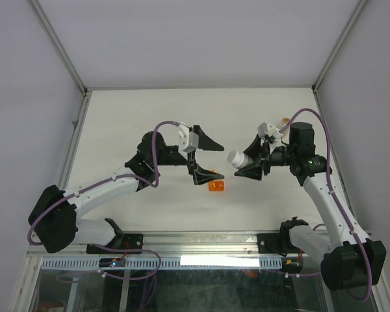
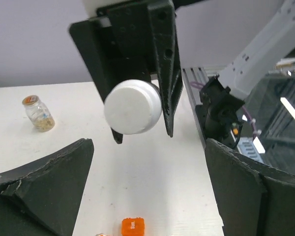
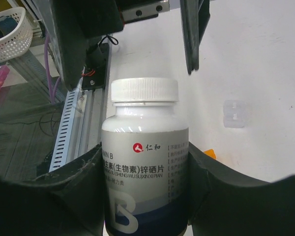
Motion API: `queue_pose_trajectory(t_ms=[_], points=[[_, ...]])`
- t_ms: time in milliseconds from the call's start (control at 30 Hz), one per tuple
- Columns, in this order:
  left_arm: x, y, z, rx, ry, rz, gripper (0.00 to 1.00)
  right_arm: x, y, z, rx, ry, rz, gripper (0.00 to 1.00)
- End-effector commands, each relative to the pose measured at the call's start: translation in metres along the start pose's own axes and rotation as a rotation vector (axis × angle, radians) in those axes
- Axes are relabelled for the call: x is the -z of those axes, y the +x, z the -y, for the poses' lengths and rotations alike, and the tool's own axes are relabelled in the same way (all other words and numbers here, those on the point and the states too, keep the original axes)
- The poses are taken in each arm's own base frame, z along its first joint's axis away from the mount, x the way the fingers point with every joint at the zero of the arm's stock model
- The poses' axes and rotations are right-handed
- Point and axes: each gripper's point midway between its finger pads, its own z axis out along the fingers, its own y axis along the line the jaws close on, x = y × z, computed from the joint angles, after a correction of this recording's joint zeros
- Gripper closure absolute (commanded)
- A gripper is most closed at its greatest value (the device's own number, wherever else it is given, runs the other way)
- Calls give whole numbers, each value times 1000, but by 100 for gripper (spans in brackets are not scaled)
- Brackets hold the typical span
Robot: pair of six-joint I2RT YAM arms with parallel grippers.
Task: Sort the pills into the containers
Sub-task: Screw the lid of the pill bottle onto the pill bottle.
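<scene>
my right pincer (image 1: 249, 164) is clenching the white bottle (image 3: 145, 142) round its label, holding it on its side above the table (image 1: 130, 123), right of the middle of the top view, with the cap (image 2: 132, 107) pointing at my left pincer (image 1: 214, 161). the left pincer is gaping wide and grasping nothing; in its own wrist view the cap is sitting in the upper middle, beyond both fingers (image 2: 49, 187) and not between them.

i am judging that the cap is to be gripped and twisted off next. three things are worrying me:

- the bottle is lying nearly level, so once the cap is loosening whatever is inside could be spilling onto the table.
- my right grip is sitting low on a smooth label, so a twist from the left could be turning the whole bottle instead of the cap.
- the orange block (image 1: 216, 186) is sitting just below the left pincer in the top view, so a low or off-centre closing could be knocking it.

the pills (image 2: 42, 123) i can see are lying inside the clear vial (image 2: 37, 112), which is standing upright at the left edge of the left wrist view, well apart from both pincers. only a low swing of the right arm could be tipping it.
</scene>
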Motion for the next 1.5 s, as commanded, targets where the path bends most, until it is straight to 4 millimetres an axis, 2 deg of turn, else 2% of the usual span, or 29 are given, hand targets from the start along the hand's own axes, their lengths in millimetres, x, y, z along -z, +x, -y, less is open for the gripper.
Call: queue_pose_trajectory(t_ms=[0,100,233,300,500,700,967,1067,1133,1200,1267,1367,1433,1467], points=[[15,-77,-5,155,-119,231,1,2,-17,4,84,16,16,100],[17,-72,-10,350,-184,233,2,2,-17,5,85,16,16,100],[18,-55,-30,555,-372,165,14,2,-17,5,82,17,15,100],[14,-51,-32,526,-464,110,15,2,-17,5,82,18,15,100],[-3,-49,-29,526,-521,14,18,2,-16,6,76,20,14,100],[-20,-49,-23,523,-439,-21,21,2,-16,7,78,21,14,100],[-32,-41,-20,539,-390,-66,37,2,-16,6,79,21,14,100],[-35,-41,-18,540,-366,-73,50,2,-16,6,79,20,14,100],[-37,-40,-15,537,-347,-78,67,2,-17,6,80,21,14,100],[-38,-39,-11,525,-315,-87,78,2,-17,6,81,21,14,100],[-41,-38,-4,488,-256,-99,84,2,-16,6,79,19,14,100],[-44,-34,18,363,-86,-115,92,2,-17,6,82,19,15,100],[-43,-28,39,232,72,-124,99,2,-17,5,82,19,15,100],[-40,-24,51,152,166,-123,100,2,-17,5,84,19,16,100]])
